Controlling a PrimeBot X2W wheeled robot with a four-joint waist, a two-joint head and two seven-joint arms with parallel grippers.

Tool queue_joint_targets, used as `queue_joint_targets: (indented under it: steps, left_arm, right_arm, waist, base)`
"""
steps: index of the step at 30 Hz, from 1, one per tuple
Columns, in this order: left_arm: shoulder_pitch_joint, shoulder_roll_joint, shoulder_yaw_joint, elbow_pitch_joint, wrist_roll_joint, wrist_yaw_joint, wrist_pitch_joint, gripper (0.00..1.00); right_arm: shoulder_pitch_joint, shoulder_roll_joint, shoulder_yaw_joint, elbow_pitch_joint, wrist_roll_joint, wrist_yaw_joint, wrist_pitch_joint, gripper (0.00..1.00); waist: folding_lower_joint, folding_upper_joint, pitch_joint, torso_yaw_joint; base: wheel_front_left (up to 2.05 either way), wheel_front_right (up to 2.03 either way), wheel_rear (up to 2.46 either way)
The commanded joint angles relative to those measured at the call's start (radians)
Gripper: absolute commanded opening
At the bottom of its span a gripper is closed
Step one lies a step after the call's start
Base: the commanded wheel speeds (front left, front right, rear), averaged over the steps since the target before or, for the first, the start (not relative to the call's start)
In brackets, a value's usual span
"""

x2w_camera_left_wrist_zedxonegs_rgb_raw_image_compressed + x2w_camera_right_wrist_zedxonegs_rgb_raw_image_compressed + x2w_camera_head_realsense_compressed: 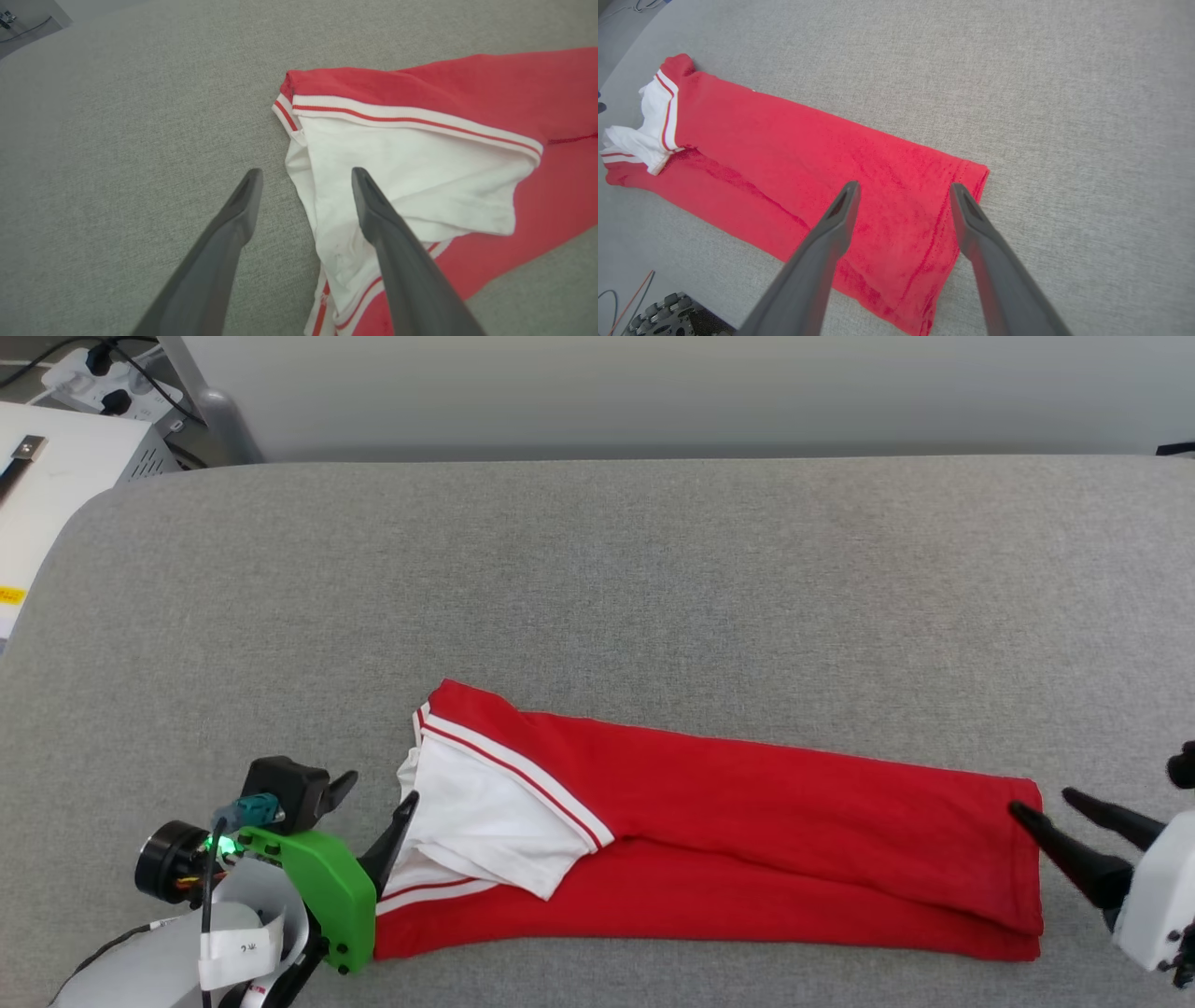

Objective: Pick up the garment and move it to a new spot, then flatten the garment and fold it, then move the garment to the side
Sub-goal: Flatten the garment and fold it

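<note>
Over on the left, the left claw (378,795) stands wide open with nothing in it. One finger is over bare table (597,569), the other just at the edge of the white sleeve (485,812).

The garment (747,803) stretches away from that claw as a long red strip, folded lengthwise and lying flat, and it reaches all the way across to the right claw (1043,801). That one is open and empty too, its tips just beside the hem (1025,859).

This looks like soft, light jersey, limp and not slippery, so the layers will likely slide apart if only the top one is pinched. The best hold is through every layer at the end corners, shoulder end for the left and hem end for the right.

The head view gives both ends and both claws at once. In the left wrist view, the left claw (306,173) frames the sleeve (411,177) and its striped trim (411,114) up close, with loose white layers bunched underneath. In the right wrist view, the right claw (903,186) looks down on the garment (808,154), and the hem stitching (943,214) and the long crease come out clearly.
</note>
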Motion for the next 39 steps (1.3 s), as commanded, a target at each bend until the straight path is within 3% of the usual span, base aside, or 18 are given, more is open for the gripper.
queue_joint_targets:
  steps: [1, 8, 11, 17, 28, 39]
  left_arm:
    - [0.021, 0.006, 0.023, -0.011, 0.014, 0.036, -0.031, 1.00]
    - [0.062, -0.010, 0.135, -0.046, 0.084, 0.167, -0.088, 1.00]
    - [0.094, -0.037, 0.238, -0.075, 0.163, 0.207, -0.090, 1.00]
    - [0.210, -0.122, 0.439, -0.113, 0.321, 0.238, -0.090, 1.00]
    - [0.375, -0.288, 0.736, -0.135, 0.566, 0.190, -0.090, 1.00]
    - [0.466, -0.460, 0.947, -0.172, 0.746, 0.034, -0.090, 1.00]
  right_arm:
    - [0.014, -0.013, -0.037, -0.014, 0.006, -0.001, 0.009, 1.00]
    - [0.020, -0.019, -0.166, -0.011, 0.029, -0.001, 0.109, 1.00]
    - [0.023, -0.002, -0.198, 0.016, 0.055, -0.001, 0.182, 1.00]
    - [0.025, 0.046, -0.243, 0.108, 0.083, -0.001, 0.277, 1.00]
    - [0.026, 0.138, -0.213, 0.229, 0.093, -0.001, 0.331, 1.00]
    - [-0.009, 0.180, -0.104, 0.221, 0.125, -0.001, 0.302, 1.00]
  waist:
    - [0.0001, 0.0000, -0.006, -0.004]
    - [0.0001, 0.0000, 0.005, 0.012]
    - [0.0001, 0.0000, 0.015, 0.025]
    - [0.0001, 0.0000, 0.031, 0.058]
    - [0.0001, 0.0000, 0.056, 0.097]
    - [0.0001, 0.0000, 0.075, 0.121]
  base:
    - [0.00, 0.00, 0.00]
    - [0.00, 0.00, 0.00]
    - [0.00, 0.00, 0.00]
    - [0.00, 0.00, 0.00]
    - [0.00, 0.00, 0.00]
    - [0.00, 0.00, 0.00]
